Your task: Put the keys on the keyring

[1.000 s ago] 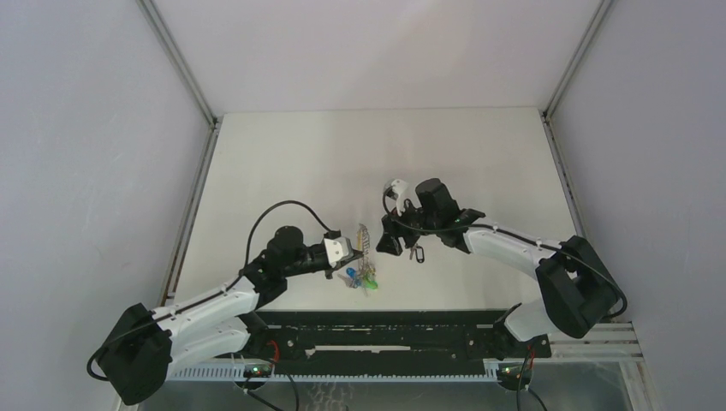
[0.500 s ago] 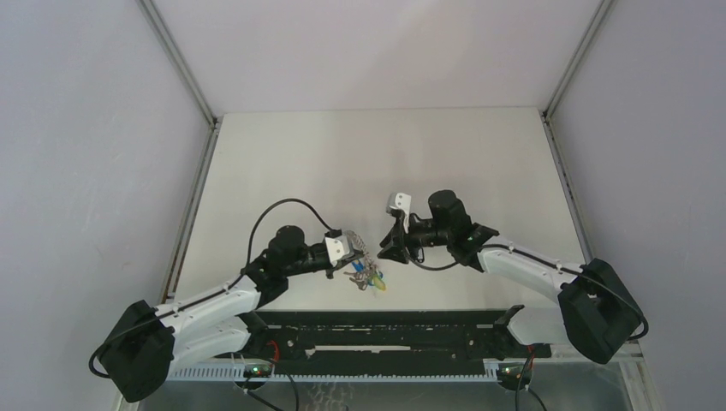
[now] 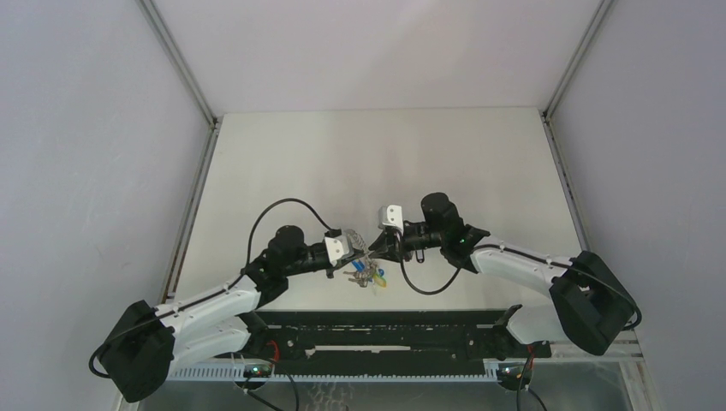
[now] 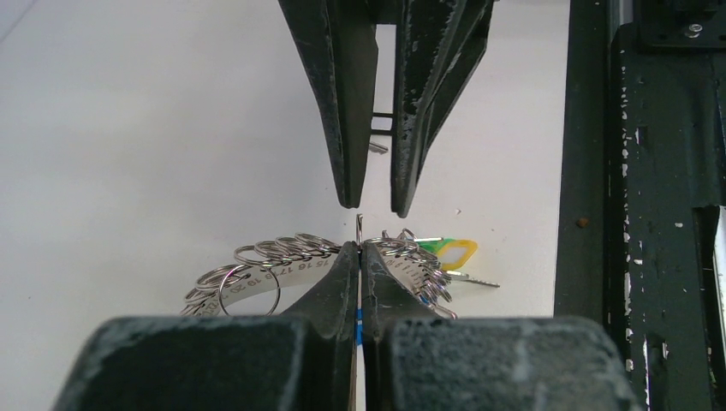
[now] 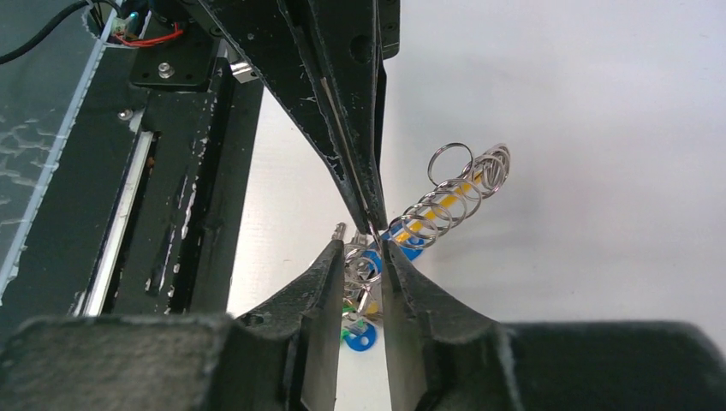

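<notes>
Near the middle of the surface's [image 3: 385, 154] near edge, the left claw [image 4: 360, 250] is pressed fully together on the keyring [image 4: 282, 259]. It pinches a thin metal ring between its fingertips, and the silvery numbered band curves away to either side of them. A row of small split rings [image 5: 445, 201] is threaded along the band, whose yellow-orange strip [image 5: 425, 220] shows in the right wrist view. Blue tags [image 5: 355, 336] and a green-and-yellow tag [image 4: 449, 250] hang from the bunch just above the surface.

The right claw [image 4: 374, 205] meets the left one tip to tip, its fingers standing a narrow gap apart. In its own wrist view, a few rings of the bunch lie in that gap. I cannot tell whether the fingers press on them or on anything else. A thin dark piece crosses the gap higher up, too small to name. The small black-headed key cannot be made out with certainty in any view.

A black rail [image 4: 651, 171] runs along the near edge, just beside both claws.
</notes>
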### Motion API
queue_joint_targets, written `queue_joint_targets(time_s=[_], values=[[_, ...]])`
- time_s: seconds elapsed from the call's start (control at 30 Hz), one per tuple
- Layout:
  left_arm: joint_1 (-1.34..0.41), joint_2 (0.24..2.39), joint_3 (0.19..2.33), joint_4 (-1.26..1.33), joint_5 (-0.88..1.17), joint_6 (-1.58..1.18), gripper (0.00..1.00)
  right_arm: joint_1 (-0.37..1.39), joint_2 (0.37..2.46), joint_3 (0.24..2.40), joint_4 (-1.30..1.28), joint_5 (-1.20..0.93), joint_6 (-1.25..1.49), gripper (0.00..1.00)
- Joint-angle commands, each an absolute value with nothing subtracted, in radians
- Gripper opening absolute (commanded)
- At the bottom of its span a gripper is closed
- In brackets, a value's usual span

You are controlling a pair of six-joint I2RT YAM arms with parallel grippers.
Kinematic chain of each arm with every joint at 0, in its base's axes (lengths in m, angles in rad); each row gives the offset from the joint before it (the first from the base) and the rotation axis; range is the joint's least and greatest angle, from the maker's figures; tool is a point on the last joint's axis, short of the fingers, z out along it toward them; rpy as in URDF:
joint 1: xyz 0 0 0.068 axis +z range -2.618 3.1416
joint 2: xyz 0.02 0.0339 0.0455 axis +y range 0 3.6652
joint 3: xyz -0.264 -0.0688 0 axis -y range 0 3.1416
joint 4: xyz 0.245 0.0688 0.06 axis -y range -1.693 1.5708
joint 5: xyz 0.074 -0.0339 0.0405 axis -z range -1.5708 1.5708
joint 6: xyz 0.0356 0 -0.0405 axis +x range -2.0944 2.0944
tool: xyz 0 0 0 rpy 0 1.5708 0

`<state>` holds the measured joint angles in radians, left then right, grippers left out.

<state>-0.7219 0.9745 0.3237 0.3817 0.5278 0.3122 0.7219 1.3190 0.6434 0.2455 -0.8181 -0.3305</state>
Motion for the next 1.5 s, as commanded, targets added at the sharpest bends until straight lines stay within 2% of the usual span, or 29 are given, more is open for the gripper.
queue_joint_targets(time_s=[0.0, 0.47, 0.6, 0.77, 0.87, 1.2, 1.47], values=[[-0.717, 0.947, 0.307, 0.469, 0.562, 0.298, 0.00, 0.726, 1.334, 0.650, 0.294, -0.838, -0.397, 0.21], [-0.716, 0.936, 0.298, 0.487, 0.584, 0.299, 0.00, 0.723, 1.364, 0.649, 0.318, -0.855, -0.400, 0.20], [-0.716, 0.935, 0.296, 0.488, 0.587, 0.299, 0.00, 0.719, 1.364, 0.649, 0.324, -0.867, -0.399, 0.15], [-0.716, 0.935, 0.298, 0.488, 0.590, 0.299, 0.00, 0.719, 1.359, 0.650, 0.311, -0.871, -0.408, 0.00], [-0.716, 0.939, 0.298, 0.488, 0.583, 0.299, 0.00, 0.719, 1.356, 0.659, 0.283, -0.869, -0.417, 0.00], [-0.716, 0.991, 0.330, 0.448, 0.589, 0.307, 0.25, 0.727, 1.328, 0.659, 0.283, -0.878, -0.414, 0.00], [-0.718, 0.989, 0.331, 0.448, 0.595, 0.308, 0.26, 0.737, 1.322, 0.662, 0.287, -0.879, -0.416, 0.00]])
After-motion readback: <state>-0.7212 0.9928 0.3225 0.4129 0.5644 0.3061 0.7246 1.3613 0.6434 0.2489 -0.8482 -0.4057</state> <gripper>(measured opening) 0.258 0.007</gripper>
